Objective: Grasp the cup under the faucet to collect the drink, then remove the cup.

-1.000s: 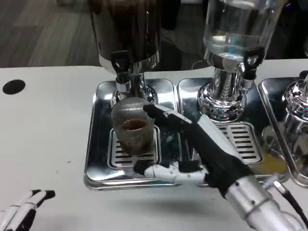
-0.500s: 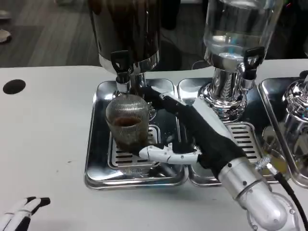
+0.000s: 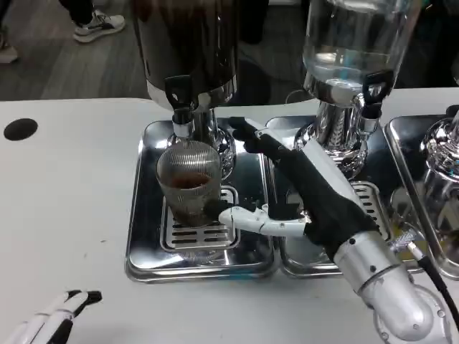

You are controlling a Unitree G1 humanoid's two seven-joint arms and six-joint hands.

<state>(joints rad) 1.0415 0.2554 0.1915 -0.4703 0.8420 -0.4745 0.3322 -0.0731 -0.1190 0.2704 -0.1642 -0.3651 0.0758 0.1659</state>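
Observation:
A ribbed clear cup (image 3: 188, 183) with dark drink in its lower part stands on the grate of the left drip tray (image 3: 143, 215), right under the black faucet (image 3: 178, 100) of the dark drink dispenser (image 3: 188, 50). My right hand (image 3: 305, 193) reaches in from the right with its fingers spread. Its thumb (image 3: 247, 218) lies low by the cup's base, its tip at the cup's wall. The upper fingers (image 3: 251, 137) point past the cup's far right side, apart from it. The fingertips of my left hand (image 3: 61, 319) lie stretched out at the table's front left, holding nothing.
A clear water dispenser (image 3: 348, 64) with its own faucet (image 3: 374, 89) stands over the middle drip tray (image 3: 373, 215), behind my right forearm. A third chrome stand (image 3: 445, 161) is at the right edge. A black hole (image 3: 20, 129) marks the white table at far left.
The cup went from slightly lower right to under the faucet and has stayed there. My right hand's upper fingers have drawn back from the cup's rim. The left fingertips crept right.

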